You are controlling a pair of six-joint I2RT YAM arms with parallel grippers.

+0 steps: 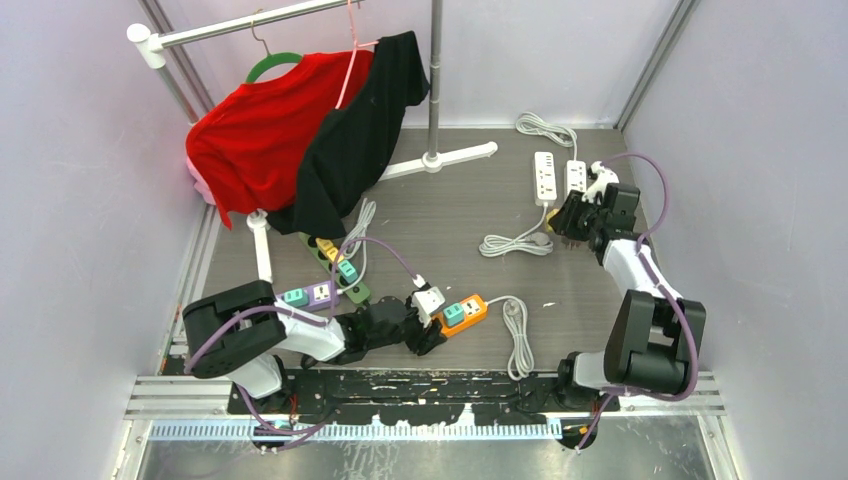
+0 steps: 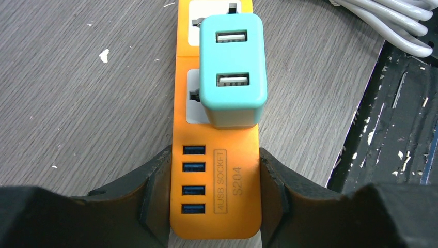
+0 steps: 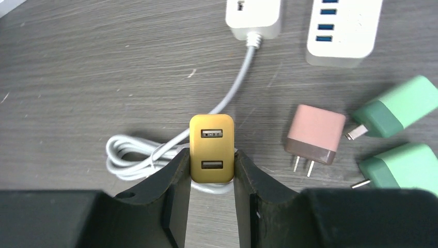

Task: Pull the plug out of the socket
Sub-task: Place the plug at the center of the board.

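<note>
On the grey table, the left gripper pinches the orange power strip at its USB end, with the teal plug seated in its socket. Far right, the right gripper clamps a yellow plug over a white cable.

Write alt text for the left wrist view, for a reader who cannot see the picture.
The left gripper clamps the sides of an orange power strip at its USB-port end. A teal USB charger with two ports is plugged into the strip, which lies on a grey wood-grain table; a white cable shows at top right.
</note>
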